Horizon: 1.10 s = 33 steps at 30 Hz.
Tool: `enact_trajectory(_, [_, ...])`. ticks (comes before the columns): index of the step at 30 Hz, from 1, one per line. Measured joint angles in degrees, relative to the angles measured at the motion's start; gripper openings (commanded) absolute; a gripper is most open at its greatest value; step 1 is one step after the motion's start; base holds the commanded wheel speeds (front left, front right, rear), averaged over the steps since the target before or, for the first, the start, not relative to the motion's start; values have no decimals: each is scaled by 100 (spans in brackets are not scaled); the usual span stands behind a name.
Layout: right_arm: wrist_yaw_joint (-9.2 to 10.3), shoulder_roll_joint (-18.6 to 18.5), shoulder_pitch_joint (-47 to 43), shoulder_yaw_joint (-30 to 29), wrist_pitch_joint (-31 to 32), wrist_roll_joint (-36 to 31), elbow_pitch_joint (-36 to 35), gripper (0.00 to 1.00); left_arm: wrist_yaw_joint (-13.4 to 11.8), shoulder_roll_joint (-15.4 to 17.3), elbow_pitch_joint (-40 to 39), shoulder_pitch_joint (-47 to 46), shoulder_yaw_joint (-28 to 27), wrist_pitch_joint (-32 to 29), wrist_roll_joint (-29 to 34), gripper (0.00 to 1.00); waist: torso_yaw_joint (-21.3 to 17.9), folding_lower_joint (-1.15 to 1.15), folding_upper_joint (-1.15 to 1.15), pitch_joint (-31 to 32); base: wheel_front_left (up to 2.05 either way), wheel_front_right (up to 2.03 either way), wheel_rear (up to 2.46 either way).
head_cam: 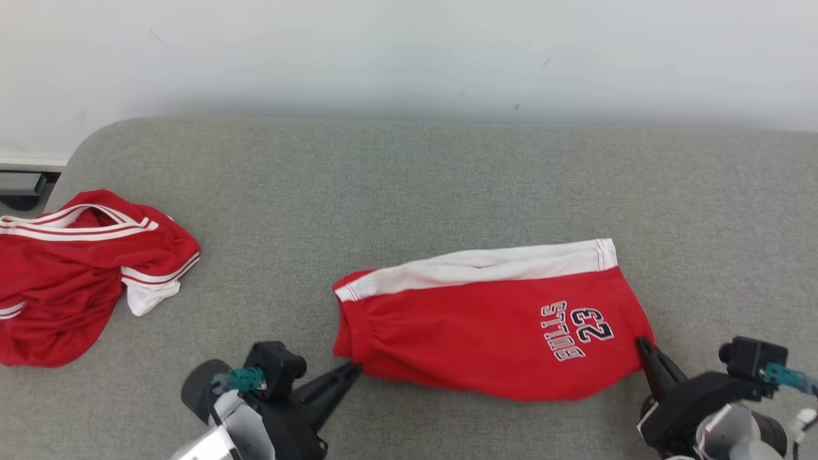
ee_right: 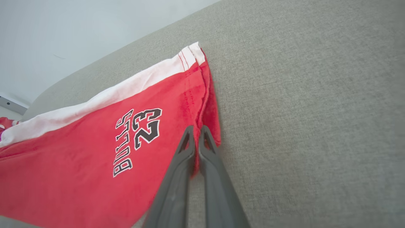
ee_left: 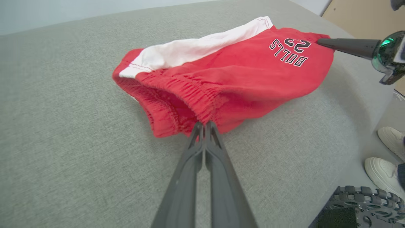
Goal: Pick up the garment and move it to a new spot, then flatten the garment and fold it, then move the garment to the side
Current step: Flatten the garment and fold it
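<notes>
Probably a robot test room, grey fabric-covered platform [head_cam: 409, 179], bare white wall [head_cam: 409, 51], someone's white shoes [ee_left: 381, 172] nearby

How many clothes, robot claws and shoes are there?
Clothes: 2, shorts and top
Grippers: 2, left gripper and right gripper
Shoes: 2, shoe and other shoe
Total: 6

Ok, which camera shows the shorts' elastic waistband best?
The left wrist view: the gathered waistband faces the camera up close, the left fingers pinching its edge. The head view gives it small, at the left end of the shorts. The right wrist view looks at the hem end instead.
</notes>
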State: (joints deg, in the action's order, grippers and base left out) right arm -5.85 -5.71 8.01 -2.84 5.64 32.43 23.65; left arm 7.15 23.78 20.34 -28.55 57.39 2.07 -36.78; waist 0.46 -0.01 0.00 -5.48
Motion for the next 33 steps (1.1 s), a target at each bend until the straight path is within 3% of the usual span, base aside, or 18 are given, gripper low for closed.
enact_trajectory(6, [142, 13, -519, -115, 158, 151, -827, 0, -18, 203, -481, 179, 11, -177, -108, 0, -28, 0, 0, 9, 0, 0, 0])
enact_trajectory(12, [277, 89, -1027, -79, 501, 226, -1463, 0, -194, 415, -808, 470, -54, -412, -291, 0, -71, 0, 0, 66, 0, 0, 0])
enact_trajectory(26, [771, 147, -1501, -11, 1259, 337, -2022, 0, -433, 514, -921, 720, -60, -848, -506, 0, -138, 1, 1, 78, 0, 0, 0])
enact_trajectory(27, [795, 148, -1516, 2, 1303, 337, -2036, 4, -463, 515, -918, 720, -63, -862, -506, 22, -138, 1, 1, 76, 0, 0, 0])
enact_trajectory(28, [825, 148, -1544, 7, 1335, 336, -2056, 13, -474, 514, -911, 720, -67, -884, -513, 37, -138, 1, 1, 75, 0, 0, 0])
enact_trajectory(29, [854, 147, -1577, 18, 1389, 335, -2065, 30, -493, 514, -895, 720, -71, -914, -532, 69, -140, 1, 1, 74, 0, 0, 0])
enact_trajectory(30, [889, 145, -1601, 34, 1437, 334, -2067, 45, -520, 514, -875, 721, -88, -916, -572, 85, -141, 1, 1, 72, 0, 0, 0])
enact_trajectory(31, [890, 145, -1605, 44, 1461, 327, -2069, 82, -538, 516, -854, 721, -110, -917, -638, 100, -143, 1, 1, 71, 0, 0, 0])
enact_trajectory(32, [931, 146, -1601, 41, 1488, 326, -2089, 100, -571, 519, -833, 721, -118, -936, -676, 100, -145, 1, 1, 68, 0, 0, 0])
enact_trajectory(33, [958, 137, -1600, 38, 1511, 313, -2106, 100, -589, 524, -810, 721, -118, -962, -677, 100, -148, 1, 1, 66, 0, 0, 0])
